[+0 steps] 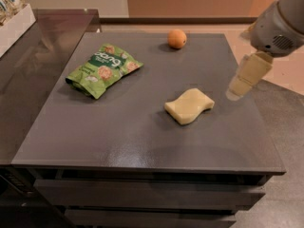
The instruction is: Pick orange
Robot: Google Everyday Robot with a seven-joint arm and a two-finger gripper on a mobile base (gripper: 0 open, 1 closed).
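Observation:
The orange (177,38) is small and round and rests near the far edge of the grey table (142,127), right of centre. My gripper (236,91) hangs from the arm at the right and points down over the table's right side. It is just right of the yellow sponge (189,106). It is well in front of and to the right of the orange and touches nothing.
A green snack bag (102,69) lies on the left part of the table. A dark counter (28,61) adjoins the table on the left, with a white tray (14,18) at its far end. Drawers show below the table's front edge.

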